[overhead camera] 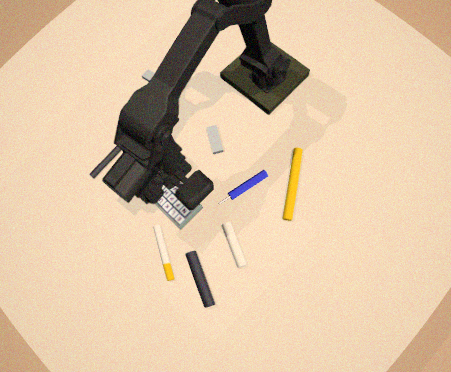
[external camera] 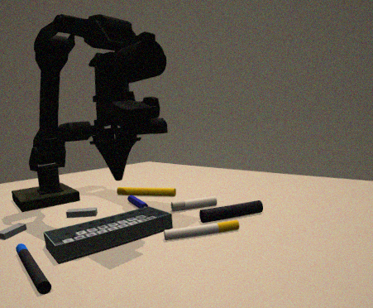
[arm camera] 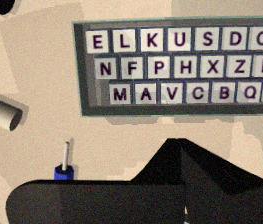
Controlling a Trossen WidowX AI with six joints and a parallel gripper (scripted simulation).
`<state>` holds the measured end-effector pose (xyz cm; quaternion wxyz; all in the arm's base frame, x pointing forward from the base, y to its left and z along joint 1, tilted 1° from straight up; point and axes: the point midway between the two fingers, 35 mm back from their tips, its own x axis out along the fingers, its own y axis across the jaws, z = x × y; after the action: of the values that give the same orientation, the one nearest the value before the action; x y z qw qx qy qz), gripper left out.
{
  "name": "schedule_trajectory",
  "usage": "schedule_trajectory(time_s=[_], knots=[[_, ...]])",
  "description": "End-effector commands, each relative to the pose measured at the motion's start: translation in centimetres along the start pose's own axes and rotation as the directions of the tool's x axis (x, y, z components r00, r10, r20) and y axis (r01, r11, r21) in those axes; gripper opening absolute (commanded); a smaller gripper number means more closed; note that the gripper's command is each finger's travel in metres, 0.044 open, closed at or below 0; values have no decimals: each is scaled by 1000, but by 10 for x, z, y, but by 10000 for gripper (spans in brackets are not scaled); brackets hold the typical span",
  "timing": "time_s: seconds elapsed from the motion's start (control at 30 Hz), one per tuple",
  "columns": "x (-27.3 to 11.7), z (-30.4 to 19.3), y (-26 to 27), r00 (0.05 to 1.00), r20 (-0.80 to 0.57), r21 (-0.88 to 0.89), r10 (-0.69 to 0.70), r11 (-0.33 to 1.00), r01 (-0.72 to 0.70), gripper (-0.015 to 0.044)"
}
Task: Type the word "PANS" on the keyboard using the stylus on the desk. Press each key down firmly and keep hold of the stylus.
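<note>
The blue stylus [overhead camera: 248, 185] [external camera: 137, 201] [arm camera: 64, 173] with a thin pale tip lies on the desk beside the keyboard's end. In the wrist view a finger hides most of it. The keyboard [overhead camera: 191, 220] [external camera: 59, 252] [arm camera: 132, 111] lies flat, partly under the arm in the top view. The wrist view shows its P key [arm camera: 159, 67], A key [arm camera: 145, 93], N key [arm camera: 105, 68] and S key [arm camera: 207, 39]. My gripper [external camera: 118, 178] [arm camera: 175, 147] is shut and empty, pointing down in the air above the desk. In the wrist view its tips show just below the keyboard's lower edge.
A yellow stick [overhead camera: 292, 184] [external camera: 146, 191], a white stick [overhead camera: 234, 245] [external camera: 200, 203], a black stick [overhead camera: 200, 279] [external camera: 231, 210] and a white-and-yellow stick [overhead camera: 161, 245] [external camera: 196, 231] lie around. A dark marker [overhead camera: 106, 162] [external camera: 33, 268] and grey blocks [overhead camera: 215, 139] [external camera: 81, 213] lie elsewhere.
</note>
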<state>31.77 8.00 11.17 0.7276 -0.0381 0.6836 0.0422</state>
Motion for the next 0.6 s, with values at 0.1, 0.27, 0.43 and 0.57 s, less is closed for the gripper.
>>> schedule_trajectory(time_s=[0.1,0.27,0.43,0.57], knots=[[-11,0,0,1000,8,1,1,1000,-1,0],[-11,0,0,1000,9,0,1,1000,-1,26],[-10,0,0,1000,7,0,1,1000,-1,52],[-10,0,0,1000,7,0,1,1000,-1,0]])
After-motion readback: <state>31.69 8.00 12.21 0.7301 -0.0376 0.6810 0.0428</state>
